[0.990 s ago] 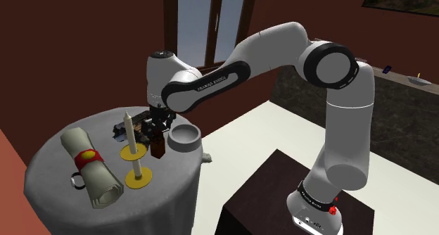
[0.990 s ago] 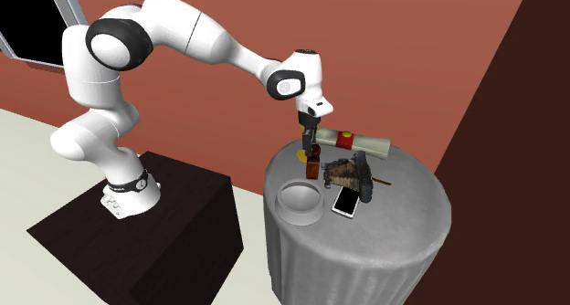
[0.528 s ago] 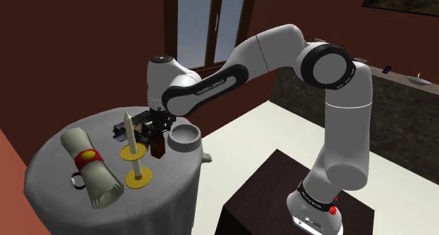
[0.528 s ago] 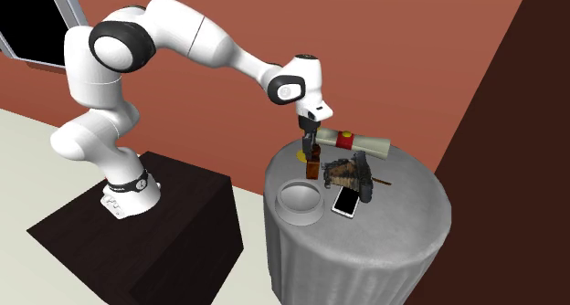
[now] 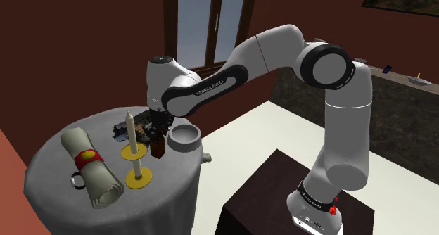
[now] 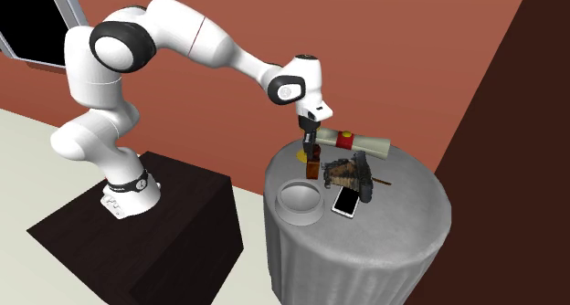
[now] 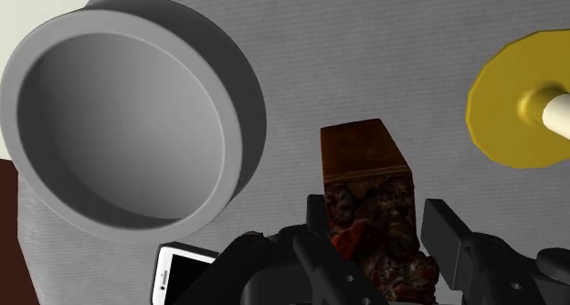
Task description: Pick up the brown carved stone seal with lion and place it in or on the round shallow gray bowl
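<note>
Your end effector [image 7: 379, 228] is open around the seal [image 7: 365, 166]: in the wrist view the two black fingers [image 7: 315, 232] stand on opposite sides of the carved lion top with a gap showing at the right finger, while the plain brown base juts out beyond their tips. The seal [image 5: 159, 145] stands upright on the table [image 5: 49, 163], its long axis in line with the end effector [image 5: 159, 122] reaching down from above. The coming move turns on one relation: the bowl [image 5: 190, 143] sits just beside the seal, on the shoulder view's right, close but not touching. In the second exterior view the bowl [image 6: 300, 220] lies nearer the camera and a little left of the seal [image 6: 313, 170]. By this reading, a straight lift and a short carry over the rim [image 7: 247, 120] should do. Against the frame a second ago, the end effector [image 6: 313, 152] has come down onto the seal. Over the last half second the arm has hardly shifted. Seal and bowl sit where they were.
</note>
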